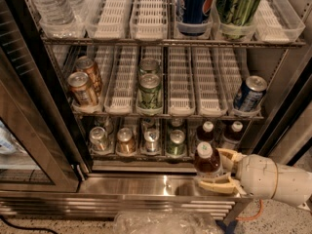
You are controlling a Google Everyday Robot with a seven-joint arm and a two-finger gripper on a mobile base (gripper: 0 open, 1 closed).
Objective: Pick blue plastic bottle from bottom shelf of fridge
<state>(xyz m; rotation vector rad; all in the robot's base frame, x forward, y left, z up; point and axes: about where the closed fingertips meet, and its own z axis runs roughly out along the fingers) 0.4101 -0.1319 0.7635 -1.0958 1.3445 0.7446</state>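
Note:
My gripper [210, 168] reaches in from the lower right and is shut on the blue plastic bottle [207, 161]. The bottle has a white cap and dark brown contents. It is held upright in front of the bottom shelf [141, 168], over the steel sill. One cream finger [228, 154] is behind the bottle and the other [214, 185] is in front of it. Two similar white-capped bottles [207, 131] [234, 132] still stand in the right lanes of that shelf. The fridge [280, 89] has one door open.
Several cans [126, 141] stand in the left lanes of the bottom shelf. The middle rack holds copper cans [83, 87], green cans [149, 90] and a blue can [249, 93]. The glass door [29, 145] at left is shut. A crumpled clear plastic bag [165, 223] lies on the floor.

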